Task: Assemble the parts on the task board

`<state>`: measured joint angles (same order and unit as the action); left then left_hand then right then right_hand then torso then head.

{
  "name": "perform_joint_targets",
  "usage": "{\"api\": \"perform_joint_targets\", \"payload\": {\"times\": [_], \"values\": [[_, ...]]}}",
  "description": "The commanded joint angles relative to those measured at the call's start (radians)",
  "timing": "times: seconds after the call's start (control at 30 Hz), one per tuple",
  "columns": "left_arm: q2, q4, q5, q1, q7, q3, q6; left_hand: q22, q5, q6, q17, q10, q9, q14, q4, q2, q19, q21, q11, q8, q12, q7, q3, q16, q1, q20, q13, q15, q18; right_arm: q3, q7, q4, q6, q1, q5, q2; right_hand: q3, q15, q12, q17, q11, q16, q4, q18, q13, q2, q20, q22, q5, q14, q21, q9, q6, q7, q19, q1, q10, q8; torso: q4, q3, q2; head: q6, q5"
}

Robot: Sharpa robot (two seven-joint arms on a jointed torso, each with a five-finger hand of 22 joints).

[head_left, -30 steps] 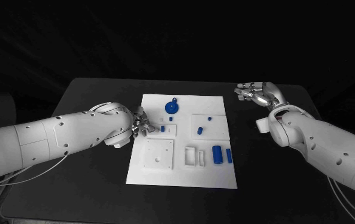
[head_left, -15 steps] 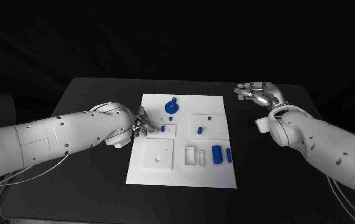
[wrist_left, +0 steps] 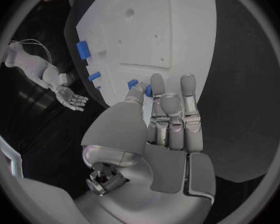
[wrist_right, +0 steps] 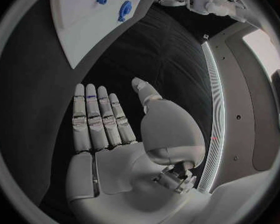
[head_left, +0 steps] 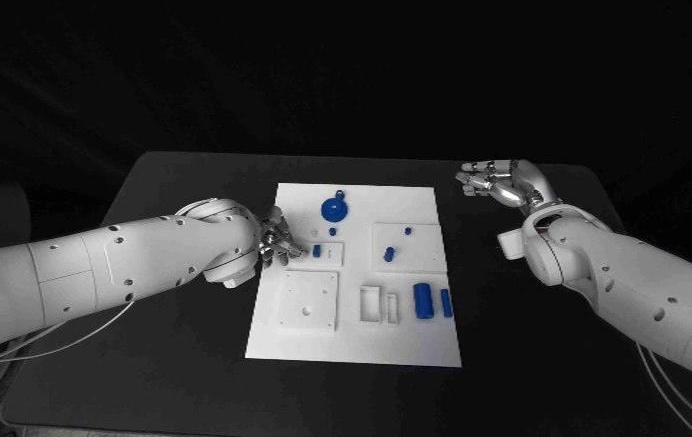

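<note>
A black room surrounds a matte black surface [head_left: 173, 217], seen from above. At its centre lies the flat white rectangular task board [head_left: 361, 342], long side running from twelve to six o'clock. Raised white squares and slotted holders sit on it, along with the small blue plastic parts: a round disc with a stem [head_left: 333, 208] near twelve o'clock, a short peg [head_left: 389, 253] at the centre, and two upright blue blocks [head_left: 424, 300] toward four o'clock.

The left robot hand [head_left: 274, 245] is at the board's nine o'clock edge, fingers spread and partly curled over a small blue piece [head_left: 316, 251] in a white holder. In the left wrist view the fingertips [wrist_left: 157, 79] lie right at two blue pieces [wrist_left: 133, 83], though whether they pinch one or only touch cannot be told. The right robot hand [head_left: 498, 181] hovers off the board at two o'clock, palm flat, fingers straight and apart, holding nothing.

Over the last second almost nothing has moved: the left robot hand has crept slightly toward the blue piece, the right has stayed put. That suggests a slow, careful seating or grasp is under way, with most parts still unassembled.

The left fingers hide the contact point, and the white arm covers the board's edge beside it.
</note>
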<state>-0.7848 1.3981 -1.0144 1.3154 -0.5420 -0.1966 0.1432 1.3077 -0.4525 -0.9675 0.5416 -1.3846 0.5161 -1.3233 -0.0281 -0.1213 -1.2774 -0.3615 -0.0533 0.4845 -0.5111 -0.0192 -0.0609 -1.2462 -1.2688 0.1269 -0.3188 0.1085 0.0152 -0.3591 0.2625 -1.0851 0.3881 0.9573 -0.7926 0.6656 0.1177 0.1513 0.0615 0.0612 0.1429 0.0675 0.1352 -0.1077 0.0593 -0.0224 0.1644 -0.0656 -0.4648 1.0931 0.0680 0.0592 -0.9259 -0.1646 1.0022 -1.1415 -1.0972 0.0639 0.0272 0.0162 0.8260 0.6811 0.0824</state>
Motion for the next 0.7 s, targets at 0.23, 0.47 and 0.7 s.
{"api": "perform_joint_targets", "payload": {"times": [0.23, 0.47, 0.7], "values": [[0.002, 0.001, 0.003, -0.006, 0.008, -0.004, 0.002, 0.019, -0.113, 0.025, 0.000, 0.002, 0.010, 0.008, 0.072, -0.005, 0.005, -0.002, 0.002, 0.008, 0.013, -0.002, 0.099, 0.006, 0.015, -0.002, 0.007, -0.003, 0.008, 0.000, 0.011, 0.000, -0.016, -0.003, -0.004, -0.001, 0.003, 0.000, -0.003, -0.001, 0.003, -0.006, -0.005, -0.019, -0.001, 0.008, -0.003, 0.001, -0.007, -0.009, -0.001, -0.001, 0.004, 0.000, -0.006, 0.005, 0.006, -0.005, 0.0001, 0.0003, 0.000, 0.000, 0.000], [0.001, 0.005, 0.002, -0.006, 0.014, -0.004, 0.007, 0.019, -0.147, 0.027, 0.001, 0.001, 0.015, 0.008, 0.102, -0.007, 0.008, -0.008, 0.003, 0.013, 0.014, -0.005, 0.148, 0.005, 0.044, -0.002, 0.008, -0.004, 0.010, 0.000, 0.011, 0.002, -0.018, -0.005, -0.004, -0.001, 0.003, 0.000, -0.003, -0.001, 0.003, -0.006, -0.005, -0.019, -0.001, 0.008, -0.003, 0.001, -0.007, -0.009, -0.001, -0.001, 0.004, 0.000, -0.006, 0.005, 0.006, -0.005, 0.0001, 0.0000, 0.000, 0.000, 0.001], [-0.002, 0.011, 0.006, -0.006, 0.026, -0.003, -0.002, 0.019, -0.253, 0.022, 0.001, 0.004, 0.013, 0.010, 0.102, -0.029, 0.011, -0.012, 0.005, 0.009, 0.014, -0.009, 0.181, 0.006, 0.075, -0.003, 0.007, -0.005, 0.012, 0.000, 0.011, 0.002, -0.018, -0.007, -0.004, -0.001, 0.002, 0.000, -0.003, -0.001, 0.003, -0.006, -0.007, -0.019, -0.001, 0.008, -0.003, 0.001, -0.009, -0.009, -0.001, -0.001, 0.003, 0.000, -0.006, 0.007, 0.006, -0.005, -0.0001, -0.0001, 0.000, 0.000, 0.001]]}}
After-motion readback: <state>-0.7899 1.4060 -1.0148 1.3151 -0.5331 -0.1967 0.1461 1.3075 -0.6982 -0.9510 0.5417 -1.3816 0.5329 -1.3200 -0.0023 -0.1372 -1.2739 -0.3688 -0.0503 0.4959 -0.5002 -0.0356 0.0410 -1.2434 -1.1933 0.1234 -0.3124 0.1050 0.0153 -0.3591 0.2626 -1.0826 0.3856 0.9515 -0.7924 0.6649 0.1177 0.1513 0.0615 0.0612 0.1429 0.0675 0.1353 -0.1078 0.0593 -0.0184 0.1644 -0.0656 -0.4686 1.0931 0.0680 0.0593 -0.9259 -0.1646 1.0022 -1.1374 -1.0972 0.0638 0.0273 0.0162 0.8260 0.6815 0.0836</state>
